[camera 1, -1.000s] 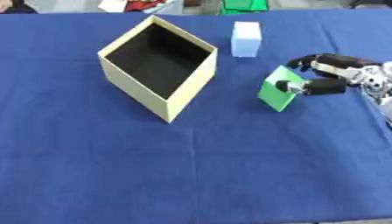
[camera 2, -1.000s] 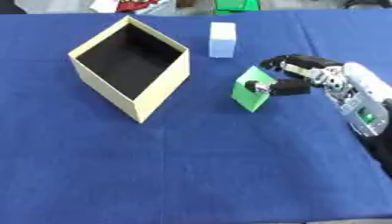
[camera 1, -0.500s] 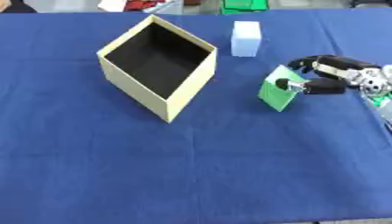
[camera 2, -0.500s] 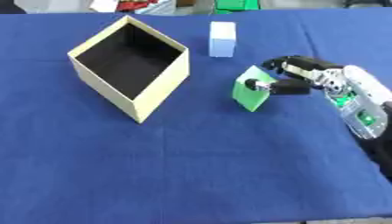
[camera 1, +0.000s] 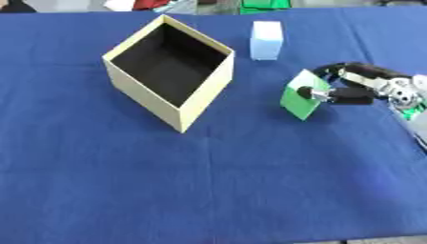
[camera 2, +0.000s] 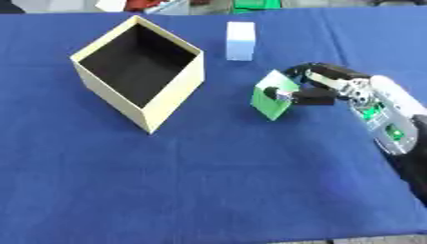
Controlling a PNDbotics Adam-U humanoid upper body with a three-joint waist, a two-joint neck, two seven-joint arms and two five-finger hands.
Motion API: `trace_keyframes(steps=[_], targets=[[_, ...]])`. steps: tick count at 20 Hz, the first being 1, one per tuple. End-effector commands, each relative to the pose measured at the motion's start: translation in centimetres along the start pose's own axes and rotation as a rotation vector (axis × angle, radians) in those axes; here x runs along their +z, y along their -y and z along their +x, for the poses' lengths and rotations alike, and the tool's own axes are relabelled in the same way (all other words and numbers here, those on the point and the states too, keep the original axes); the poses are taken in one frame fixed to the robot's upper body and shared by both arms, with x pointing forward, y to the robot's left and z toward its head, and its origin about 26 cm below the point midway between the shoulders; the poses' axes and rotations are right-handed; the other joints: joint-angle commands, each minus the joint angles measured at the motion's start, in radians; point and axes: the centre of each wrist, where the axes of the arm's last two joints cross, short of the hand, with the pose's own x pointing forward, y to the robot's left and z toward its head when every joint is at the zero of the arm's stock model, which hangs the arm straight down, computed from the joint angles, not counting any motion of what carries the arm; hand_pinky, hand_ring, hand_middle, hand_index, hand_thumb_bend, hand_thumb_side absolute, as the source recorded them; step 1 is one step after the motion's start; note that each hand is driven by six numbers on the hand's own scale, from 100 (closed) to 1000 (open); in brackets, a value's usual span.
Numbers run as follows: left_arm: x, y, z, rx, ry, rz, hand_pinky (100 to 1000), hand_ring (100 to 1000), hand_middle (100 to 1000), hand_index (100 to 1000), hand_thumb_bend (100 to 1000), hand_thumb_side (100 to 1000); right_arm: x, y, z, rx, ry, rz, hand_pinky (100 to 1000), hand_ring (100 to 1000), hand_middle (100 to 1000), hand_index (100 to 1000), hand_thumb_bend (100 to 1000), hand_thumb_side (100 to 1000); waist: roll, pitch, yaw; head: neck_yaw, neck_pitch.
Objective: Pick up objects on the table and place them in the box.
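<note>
A blue cloth-covered table (camera 1: 208,190) is filling the frame. At right of centre, a small green box (camera 1: 302,96) with a pale top is being pinched, tilted, between the thumb and curled fingers of the black-and-silver right hand (camera 2: 321,88), whose forearm is being cut off at the right edge. At upper left, an open tan cardboard box (camera 1: 171,71) with a dark interior is being shown. Farther back, a pale blue rectangular block (camera 1: 267,33) is standing apart.

Blue tablecloth (camera 1: 208,190) covering the table, green item (camera 1: 265,5) and red item (camera 1: 153,4) at the far edge
</note>
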Motion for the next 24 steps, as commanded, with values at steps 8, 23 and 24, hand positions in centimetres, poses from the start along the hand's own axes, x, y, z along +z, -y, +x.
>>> trace_keyframes(steps=[8,23,24], targets=[[-0.55,-0.22,0.72,-0.004,0.032,-0.010,715,623,619,721,171,901,0.42,1.13,0.16,0.037,-0.007,-0.033,912,906,912,1000,469,1000,-0.002,-0.013,-0.001,-0.002,-0.009],[-0.55,-0.21,0.72,-0.005,0.030,-0.030,714,623,620,714,168,899,0.08,0.63,0.77,0.106,-0.015,-0.036,901,892,915,1000,405,1000,-0.002,-0.009,0.004,-0.003,-0.010],[-0.55,-0.21,0.72,-0.005,0.030,-0.030,714,623,620,714,168,899,0.07,0.61,0.80,0.110,-0.015,-0.037,901,892,915,1000,405,1000,-0.002,-0.009,0.004,-0.003,-0.009]])
